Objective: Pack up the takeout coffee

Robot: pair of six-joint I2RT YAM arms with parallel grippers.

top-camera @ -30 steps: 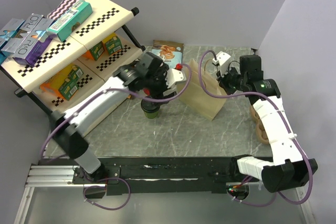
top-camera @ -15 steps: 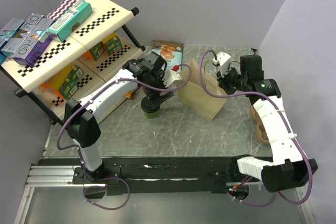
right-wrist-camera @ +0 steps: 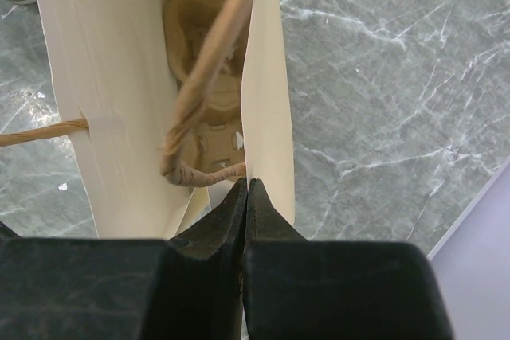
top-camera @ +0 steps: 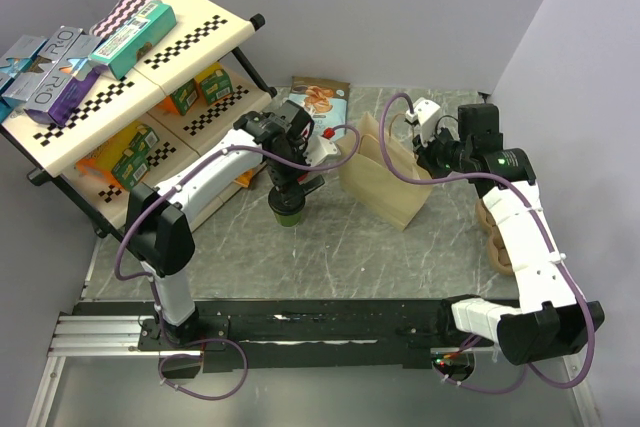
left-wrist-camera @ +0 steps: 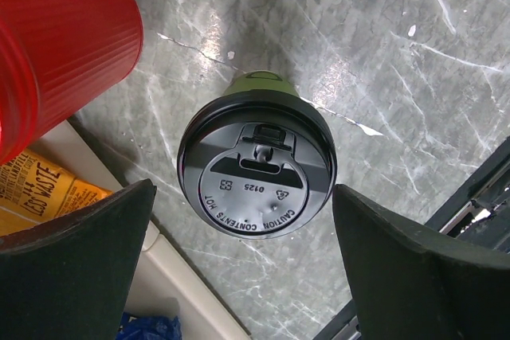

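Observation:
The takeout coffee (left-wrist-camera: 256, 166) is a dark-green cup with a black lid, standing upright on the marble table (left-wrist-camera: 398, 53). In the top view, the cup (top-camera: 287, 211) sits just under my left gripper (top-camera: 291, 185). My left gripper (left-wrist-camera: 243, 193) points down at a slant over it, open, with one finger (left-wrist-camera: 76, 264) on each side above the lid and not touching it. My right gripper (right-wrist-camera: 247, 185) is shut on the top edge of the brown paper bag (right-wrist-camera: 263, 77), holding it open. The bag (top-camera: 385, 182) stands right of the cup. A cardboard carrier (right-wrist-camera: 203, 29) lies inside the bag.
A red ribbed cup (left-wrist-camera: 56, 37) stands close beside the coffee. A yellow packet (left-wrist-camera: 40, 189) lies by the shelf base. The checkered shelf (top-camera: 120, 77) with boxes fills the left. A snack bag (top-camera: 320, 97) lies at the back, and cardboard carriers (top-camera: 497, 237) at the right edge.
My left arm has swung its wrist round and settled pointing down over the coffee cup. The bag's left side has shifted slightly. The right arm has not moved.

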